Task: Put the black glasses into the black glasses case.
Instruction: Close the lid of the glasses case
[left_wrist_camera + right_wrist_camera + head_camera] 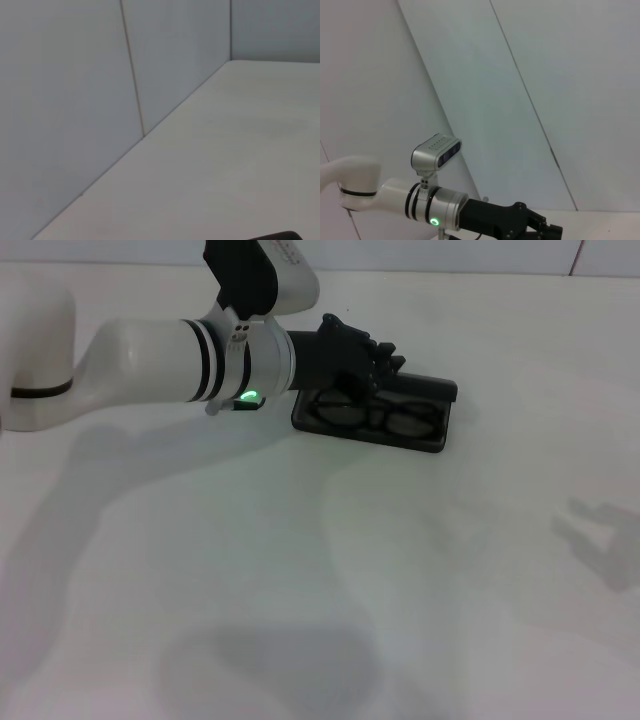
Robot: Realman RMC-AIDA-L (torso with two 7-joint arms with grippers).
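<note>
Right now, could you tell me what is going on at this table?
The robot's left arm is reaching across the white table, its left tool at the back edge of the open black glasses case. The black glasses already lie folded inside the case, whose lid looks not yet shut. I cannot tell whether the tool is gripping anything. The right arm is out of the head view; only its shadow falls on the table.
</note>
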